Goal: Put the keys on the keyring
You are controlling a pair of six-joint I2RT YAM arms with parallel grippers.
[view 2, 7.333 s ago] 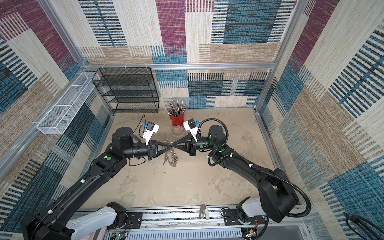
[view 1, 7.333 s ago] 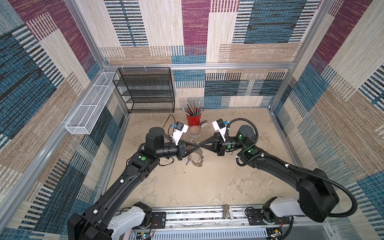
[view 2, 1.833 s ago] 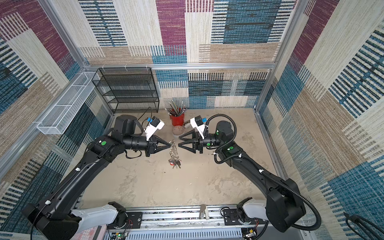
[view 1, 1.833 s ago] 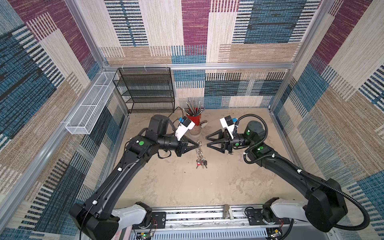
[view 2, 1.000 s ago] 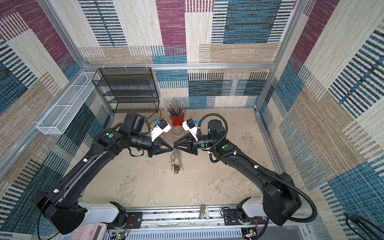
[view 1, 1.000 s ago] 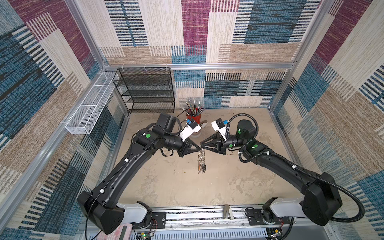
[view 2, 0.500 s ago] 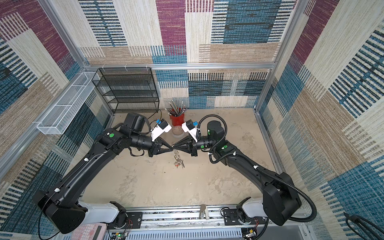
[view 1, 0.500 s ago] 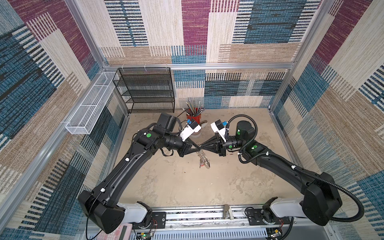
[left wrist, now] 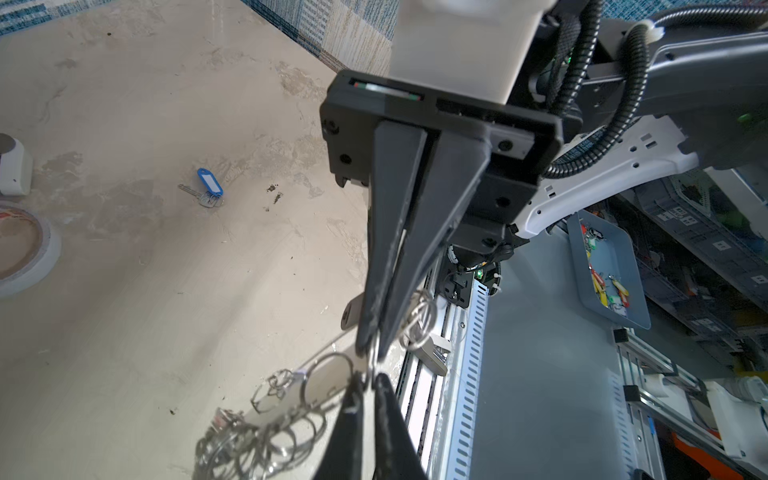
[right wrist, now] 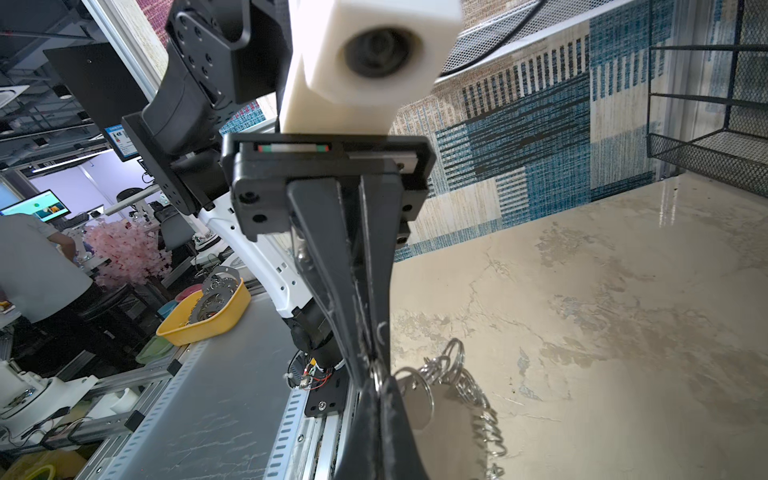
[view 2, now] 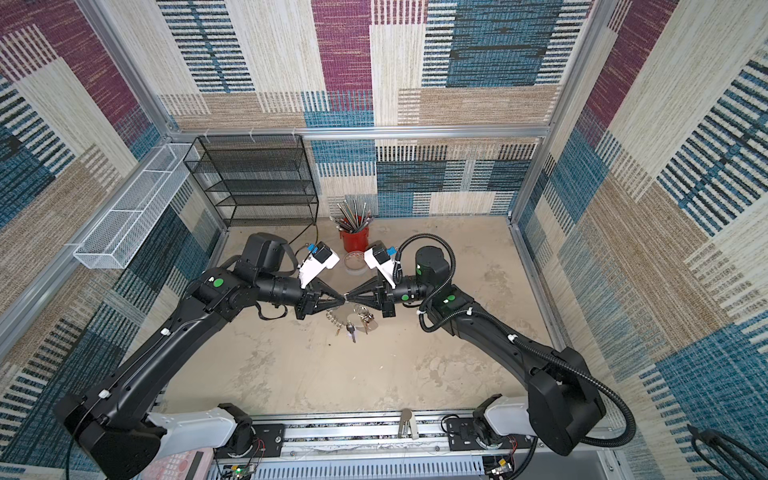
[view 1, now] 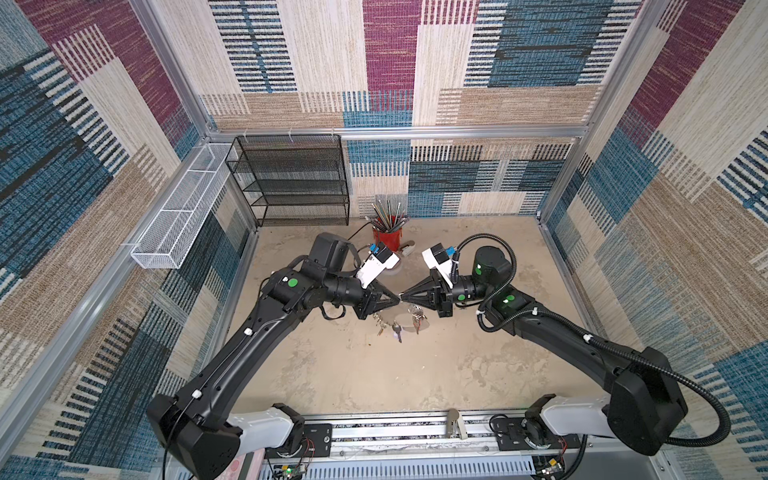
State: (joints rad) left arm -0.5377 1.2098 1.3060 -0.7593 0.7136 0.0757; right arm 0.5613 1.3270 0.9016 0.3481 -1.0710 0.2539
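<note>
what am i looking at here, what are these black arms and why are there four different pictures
This is a two-armed robot working over a table. Two pictures come from a camera pair overhead that looks down on the whole scene. The other two come from a small camera on each arm's wrist, so each shows its own end effector up close with the opposite arm facing it.

The left end effector and right end effector meet tip to tip over the middle. Both look pinched shut on a small ring at the edge of the keyring, a gray plate fringed with metal rings that hangs between them.

On the table lie a key with a blue tag and a tape roll. A red cup of pencils stands at the back.
</note>
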